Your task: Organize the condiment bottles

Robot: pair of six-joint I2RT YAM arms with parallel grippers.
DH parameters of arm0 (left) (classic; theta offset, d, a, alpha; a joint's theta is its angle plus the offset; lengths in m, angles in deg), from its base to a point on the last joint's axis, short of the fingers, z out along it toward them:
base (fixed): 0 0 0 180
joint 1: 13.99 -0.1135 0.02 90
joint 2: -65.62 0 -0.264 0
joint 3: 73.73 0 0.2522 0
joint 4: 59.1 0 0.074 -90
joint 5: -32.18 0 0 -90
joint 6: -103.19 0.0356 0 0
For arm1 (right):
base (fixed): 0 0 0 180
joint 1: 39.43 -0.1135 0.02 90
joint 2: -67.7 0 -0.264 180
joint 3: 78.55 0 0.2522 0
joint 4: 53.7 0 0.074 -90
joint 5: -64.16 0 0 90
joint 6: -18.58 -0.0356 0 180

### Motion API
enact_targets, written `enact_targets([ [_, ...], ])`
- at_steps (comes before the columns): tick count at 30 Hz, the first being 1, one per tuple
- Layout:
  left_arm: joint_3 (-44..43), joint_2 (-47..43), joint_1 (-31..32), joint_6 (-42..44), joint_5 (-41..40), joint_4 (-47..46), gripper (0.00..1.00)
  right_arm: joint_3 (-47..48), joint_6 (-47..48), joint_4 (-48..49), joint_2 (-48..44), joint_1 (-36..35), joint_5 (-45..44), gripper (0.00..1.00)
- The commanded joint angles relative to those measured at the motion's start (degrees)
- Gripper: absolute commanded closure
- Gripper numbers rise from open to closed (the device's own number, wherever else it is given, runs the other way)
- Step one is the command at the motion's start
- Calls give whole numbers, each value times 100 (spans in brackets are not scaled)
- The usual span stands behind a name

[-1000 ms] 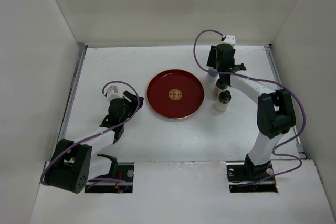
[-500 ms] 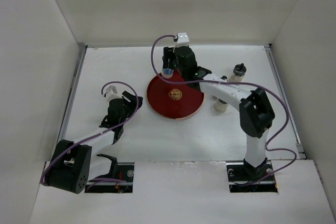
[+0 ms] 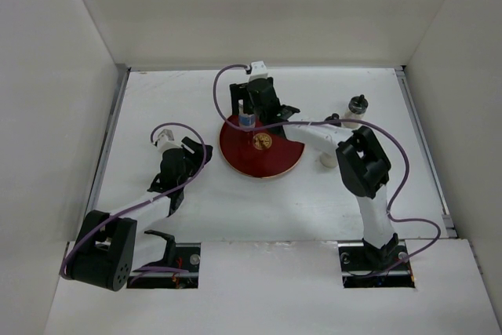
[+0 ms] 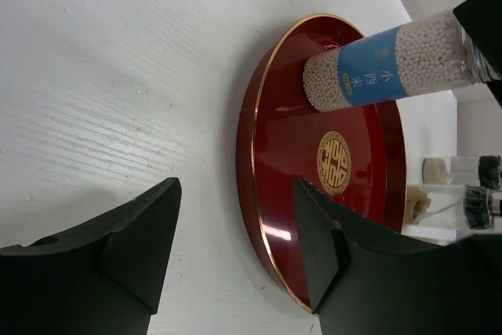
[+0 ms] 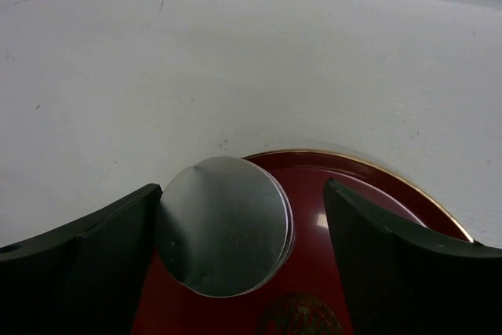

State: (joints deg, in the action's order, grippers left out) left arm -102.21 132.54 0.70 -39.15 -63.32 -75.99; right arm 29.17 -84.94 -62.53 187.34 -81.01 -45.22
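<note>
Bottle [image 5: 223,225] sits gripped between right fingers [image 5: 78,272], over red tray [image 5: 376,186].

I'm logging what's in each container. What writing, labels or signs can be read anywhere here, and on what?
"小西米" (my best reading): white characters on the blue label of the bottle; the smaller print beside them is unreadable.
Gold emblem in the red tray: an ornamental sign, no legible word.
Black-capped shakers: no text visible.
</note>
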Motion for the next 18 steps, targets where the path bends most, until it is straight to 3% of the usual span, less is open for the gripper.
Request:
enact_targets([
  [1,13,-91,20,-14,14,-283,44,159,33,465,-317,-161,-66,3],
  [8,48,-188,-24,-13,5,-274,44,-1025,25,904,-1827,-30,-189,0],
  [14,40,-153,11,-31,14,-283,44,-2818,-246,703,-3418,900,-1066,0],
  [18,4,-56,11,-49,31,-283,44,-3532,-678,-7,-3851,1586,-1411,0],
])
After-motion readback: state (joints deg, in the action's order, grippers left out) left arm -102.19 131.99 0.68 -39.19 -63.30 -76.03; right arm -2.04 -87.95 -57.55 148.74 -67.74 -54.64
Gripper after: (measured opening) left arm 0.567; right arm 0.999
